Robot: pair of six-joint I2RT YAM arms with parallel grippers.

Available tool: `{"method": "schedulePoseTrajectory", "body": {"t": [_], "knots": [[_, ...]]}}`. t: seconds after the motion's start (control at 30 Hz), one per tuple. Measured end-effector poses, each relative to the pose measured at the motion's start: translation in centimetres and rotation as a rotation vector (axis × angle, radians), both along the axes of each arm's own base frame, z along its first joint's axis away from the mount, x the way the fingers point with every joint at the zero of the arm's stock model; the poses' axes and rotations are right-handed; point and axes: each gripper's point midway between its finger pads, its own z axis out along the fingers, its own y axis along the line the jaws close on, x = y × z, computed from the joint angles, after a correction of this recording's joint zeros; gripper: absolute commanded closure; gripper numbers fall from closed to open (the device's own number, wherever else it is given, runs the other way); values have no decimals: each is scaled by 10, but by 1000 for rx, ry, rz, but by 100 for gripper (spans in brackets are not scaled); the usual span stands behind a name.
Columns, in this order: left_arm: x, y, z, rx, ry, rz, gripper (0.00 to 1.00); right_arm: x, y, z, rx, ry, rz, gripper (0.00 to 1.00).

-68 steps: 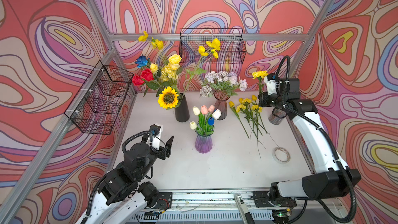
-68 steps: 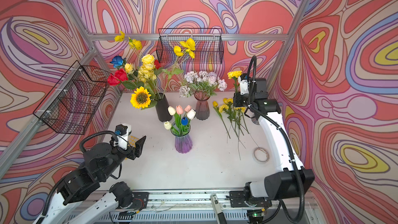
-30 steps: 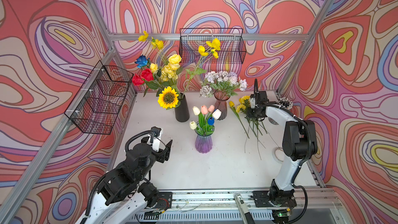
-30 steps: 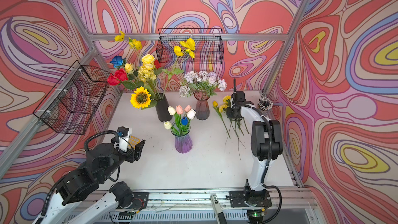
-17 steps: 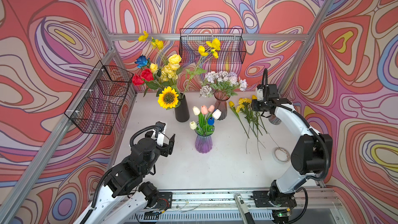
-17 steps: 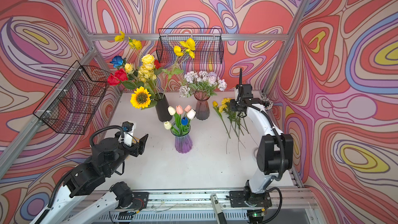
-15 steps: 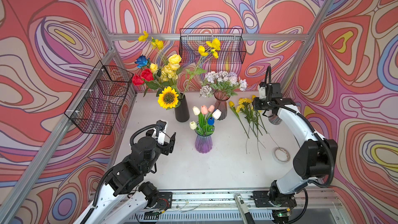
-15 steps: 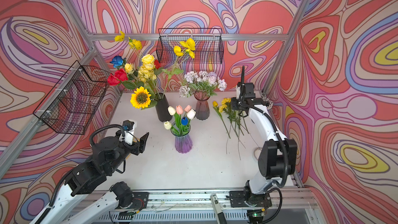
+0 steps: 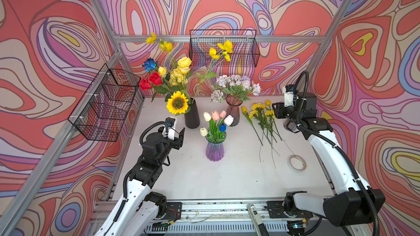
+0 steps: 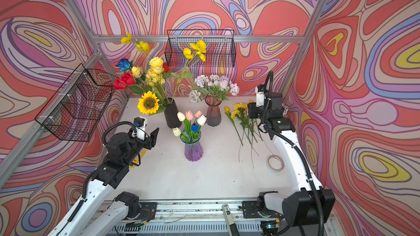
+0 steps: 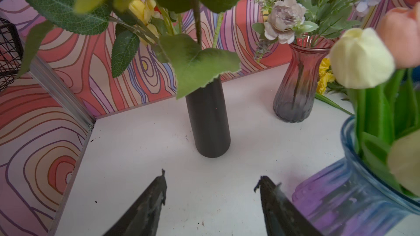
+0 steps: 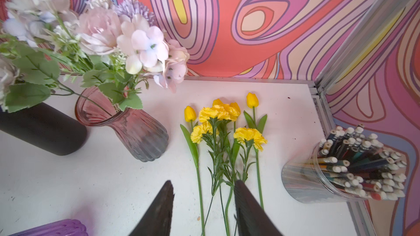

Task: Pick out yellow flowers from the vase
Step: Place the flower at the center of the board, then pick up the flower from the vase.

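Lying flat: yellow flowers (image 12: 223, 119) on table (image 12: 91, 178) beside pink vase (image 12: 136, 137); others stood in black vase (image 11: 208, 121)
Left gripper (image 11: 211, 180): spread wide; nothing held; black vase faced
Right gripper (image 12: 203, 185): partly spread; nothing held; laid stems below

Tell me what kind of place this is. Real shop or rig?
Most likely a lab robot cell, not a shop: aluminium frame with swirl-printed walls, left arm and right arm mounted at a white table, a sunflower staged in a black vase.
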Motion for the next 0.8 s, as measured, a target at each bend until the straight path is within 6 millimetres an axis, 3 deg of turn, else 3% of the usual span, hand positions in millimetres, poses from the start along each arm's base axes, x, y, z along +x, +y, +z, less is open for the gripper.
{"method": "schedulePoseTrajectory", "body": {"t": [0.13, 0.27, 0.4, 0.5, 0.8], "knots": [[19, 15, 0, -51, -64, 2, 40, 0, 6, 1, 8, -19, 33, 54], [39, 15, 9, -83, -132, -48, 49, -2, 10, -4, 19, -18, 60, 54], [58, 8, 8, -100, -162, -114, 59, -6, 14, -1, 28, -33, 80, 54], [73, -2, 8, -114, -170, -179, 60, -8, 15, 7, 28, -60, 88, 54], [99, -22, 42, -174, -295, -313, 64, -17, 18, 22, 34, -111, 106, 54]]}}
